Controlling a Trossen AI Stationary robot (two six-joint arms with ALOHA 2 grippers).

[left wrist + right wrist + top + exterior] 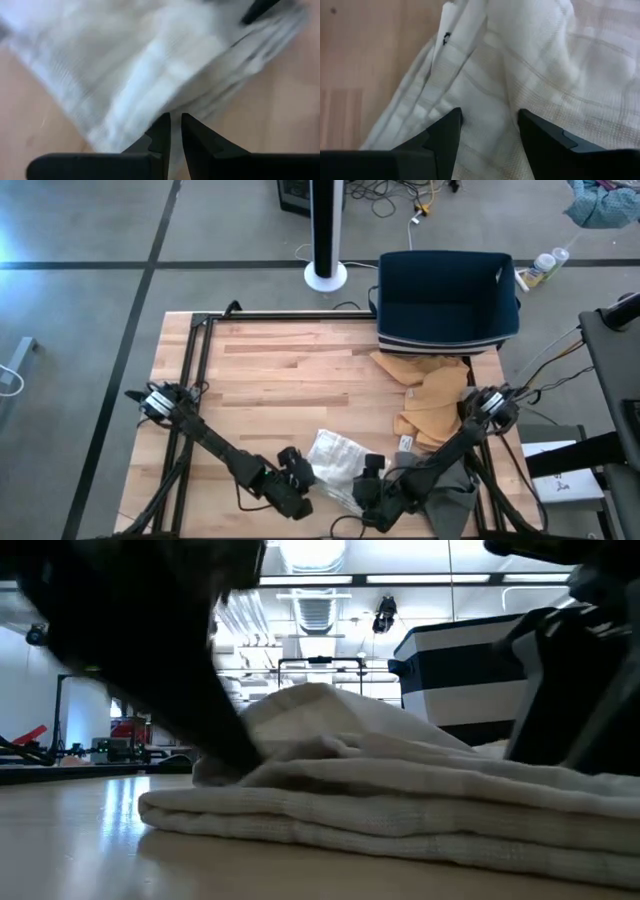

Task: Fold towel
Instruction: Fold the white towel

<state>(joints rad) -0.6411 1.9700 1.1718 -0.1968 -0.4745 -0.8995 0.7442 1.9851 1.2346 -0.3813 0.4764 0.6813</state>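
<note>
The white towel (335, 460) lies loosely folded at the desk's (280, 370) near edge between my grippers, light, limp and slack, so I'd pinch a corner hem; left gripper (175, 131) jaws nearly together, empty, right gripper (490, 127) jaws apart over cloth.
</note>
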